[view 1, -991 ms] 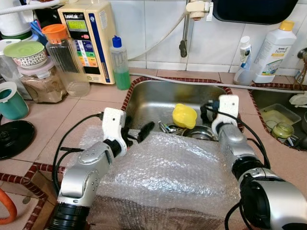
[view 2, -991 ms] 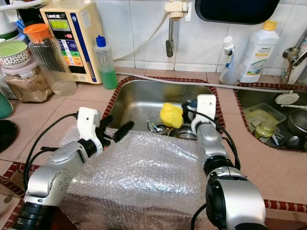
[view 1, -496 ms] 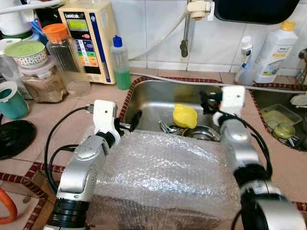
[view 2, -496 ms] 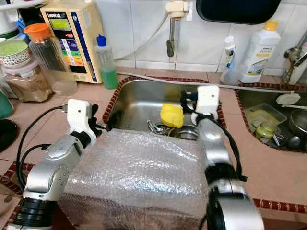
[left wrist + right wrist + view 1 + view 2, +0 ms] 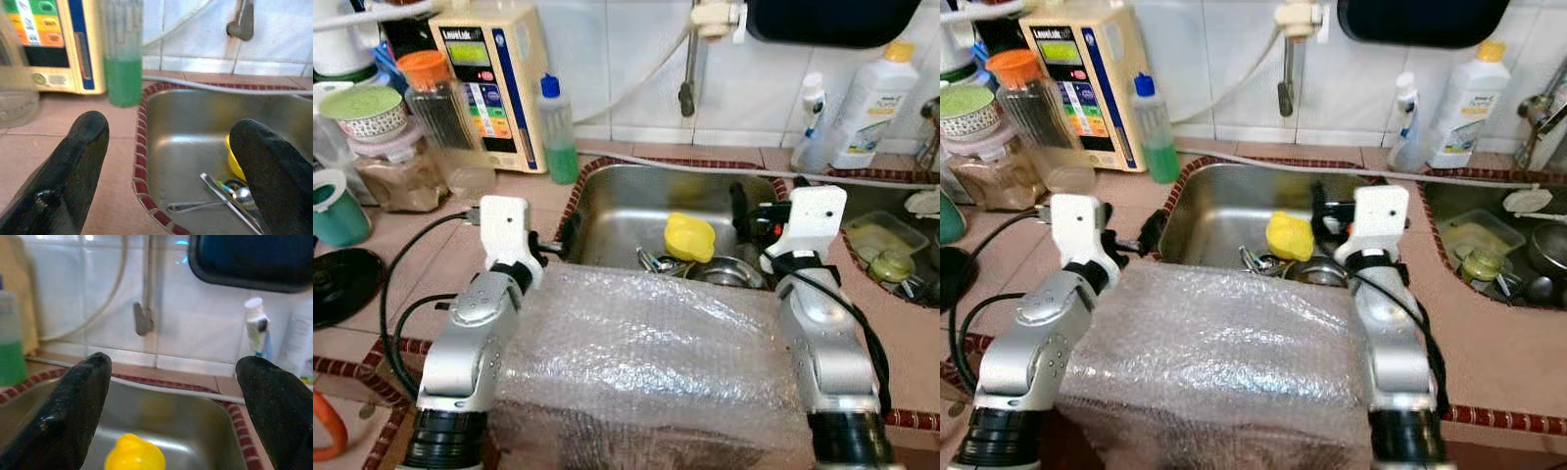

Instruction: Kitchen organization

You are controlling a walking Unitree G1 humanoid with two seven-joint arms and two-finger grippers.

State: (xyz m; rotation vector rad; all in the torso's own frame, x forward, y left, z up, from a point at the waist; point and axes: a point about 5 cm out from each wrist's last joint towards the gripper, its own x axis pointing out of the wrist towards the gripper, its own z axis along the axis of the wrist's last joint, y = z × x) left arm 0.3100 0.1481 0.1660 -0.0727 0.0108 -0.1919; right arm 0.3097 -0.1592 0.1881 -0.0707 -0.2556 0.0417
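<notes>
Both arms have spread to the bubble-wrapped box's sides; left pincer and right pincer gape wide, empty, held in the air by the sink

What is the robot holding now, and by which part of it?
Between the fingers, nothing: both tools are open and empty, the left tool and right tool out over the sink. The two arms flank the bubble-wrapped box; whether they press its sides cannot be told.
</notes>
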